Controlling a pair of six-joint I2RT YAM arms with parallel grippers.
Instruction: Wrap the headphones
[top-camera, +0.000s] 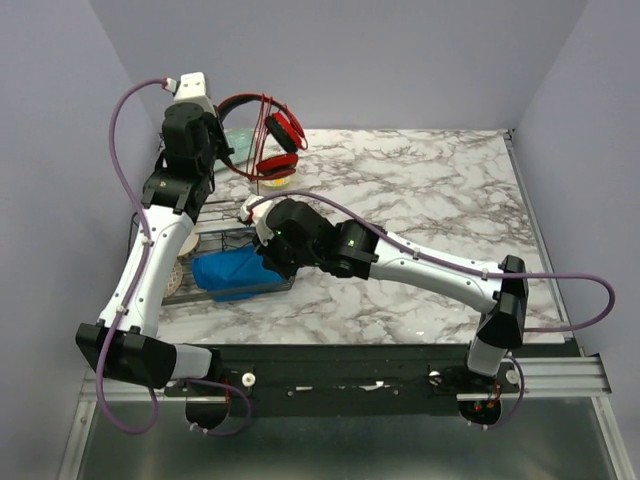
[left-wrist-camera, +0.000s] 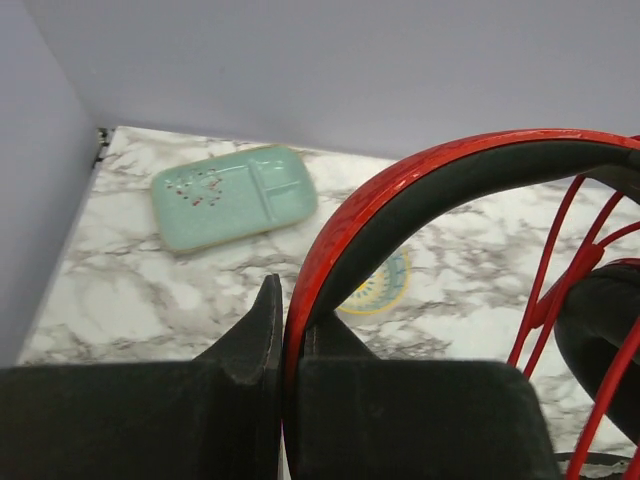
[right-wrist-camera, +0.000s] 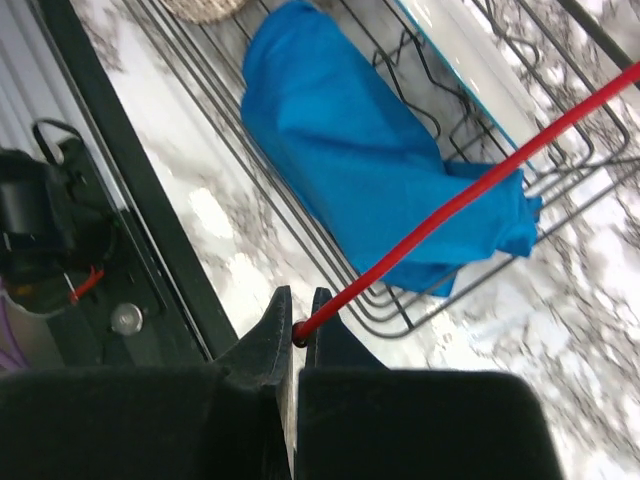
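The left jaws are clamping tight on the headband (left-wrist-camera: 400, 190), holding the headphones (top-camera: 283, 130) up off the counter (top-camera: 420, 190) at the back left, I'm guessing so the cups are hanging free with room to loop around them. Over to the right, the right jaws are pinching shut on the cable (right-wrist-camera: 470, 190), stretching it straight above the rack (top-camera: 225, 240) and cloth (right-wrist-camera: 350, 150), probably so the wrap goes on snug.
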